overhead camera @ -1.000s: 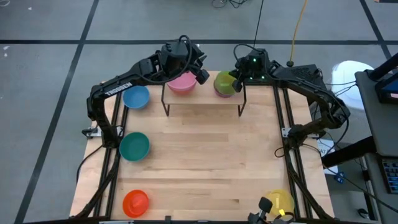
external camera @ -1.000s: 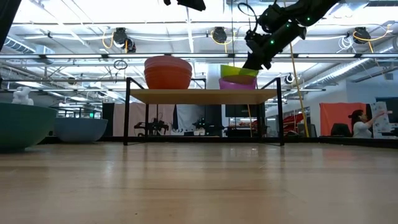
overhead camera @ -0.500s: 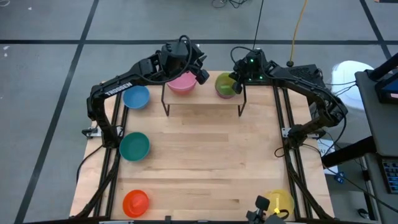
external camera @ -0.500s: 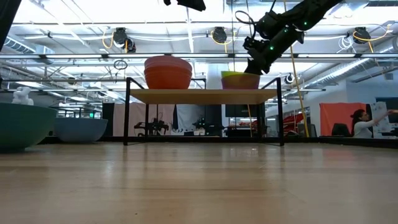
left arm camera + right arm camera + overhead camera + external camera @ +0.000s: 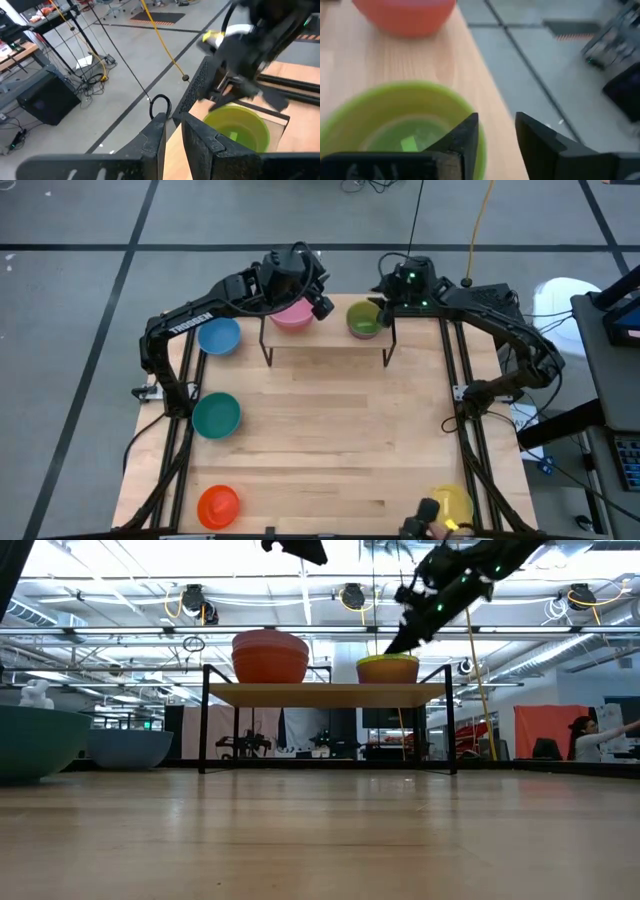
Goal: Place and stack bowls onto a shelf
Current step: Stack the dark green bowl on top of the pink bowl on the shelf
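On the shelf (image 5: 325,332) (image 5: 325,694), at its right end, the green bowl (image 5: 364,319) (image 5: 388,668) (image 5: 405,125) sits upright. My right gripper (image 5: 384,308) (image 5: 408,636) (image 5: 495,125) hovers open just above the bowl's right rim, one finger over the inside and one outside, touching nothing. At the shelf's left end rests a stack topped by a pink bowl (image 5: 292,313) (image 5: 270,657). Above that end hangs my left gripper (image 5: 322,305) (image 5: 170,140), a narrow gap between its fingers and nothing in it.
On the tabletop to the left lie a blue bowl (image 5: 218,336) and a teal bowl (image 5: 216,416). An orange bowl (image 5: 218,505) is at the near left, a yellow bowl (image 5: 450,505) at the near right. A person (image 5: 590,735) shows far behind.
My right gripper has brought the green bowl down from a tilt until it sits level on the shelf's right end. It has then let go and risen a little, while the bowl stays where it was set.
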Controlling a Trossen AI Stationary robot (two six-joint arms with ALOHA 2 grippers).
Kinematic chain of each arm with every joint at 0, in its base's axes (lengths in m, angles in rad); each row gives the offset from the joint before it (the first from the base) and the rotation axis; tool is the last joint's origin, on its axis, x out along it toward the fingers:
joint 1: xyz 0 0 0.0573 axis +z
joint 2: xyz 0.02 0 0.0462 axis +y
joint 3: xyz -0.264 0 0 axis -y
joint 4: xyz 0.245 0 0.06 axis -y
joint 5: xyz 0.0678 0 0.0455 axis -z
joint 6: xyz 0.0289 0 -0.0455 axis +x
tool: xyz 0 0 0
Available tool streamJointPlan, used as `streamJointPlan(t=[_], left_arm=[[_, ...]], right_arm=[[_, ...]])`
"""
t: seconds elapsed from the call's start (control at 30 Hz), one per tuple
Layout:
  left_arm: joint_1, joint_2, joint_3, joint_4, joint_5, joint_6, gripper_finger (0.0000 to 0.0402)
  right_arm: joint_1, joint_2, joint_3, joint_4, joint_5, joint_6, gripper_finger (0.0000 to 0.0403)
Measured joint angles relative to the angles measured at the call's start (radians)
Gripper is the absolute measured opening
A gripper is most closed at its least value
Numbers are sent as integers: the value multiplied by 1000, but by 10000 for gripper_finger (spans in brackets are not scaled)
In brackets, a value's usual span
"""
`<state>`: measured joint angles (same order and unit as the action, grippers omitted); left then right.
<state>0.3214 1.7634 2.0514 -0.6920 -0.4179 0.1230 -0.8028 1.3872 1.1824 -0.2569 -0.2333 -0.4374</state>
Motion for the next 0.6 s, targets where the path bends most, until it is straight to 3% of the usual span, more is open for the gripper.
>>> streamJointPlan(t=[0.37,0.6], left_arm=[[-16,-6,0,-101,1,5,67],[-98,-15,0,-358,137,32,67]], right_arm=[[13,-296,0,-14,0,3,127],[33,-493,0,-99,-2,6,126]])
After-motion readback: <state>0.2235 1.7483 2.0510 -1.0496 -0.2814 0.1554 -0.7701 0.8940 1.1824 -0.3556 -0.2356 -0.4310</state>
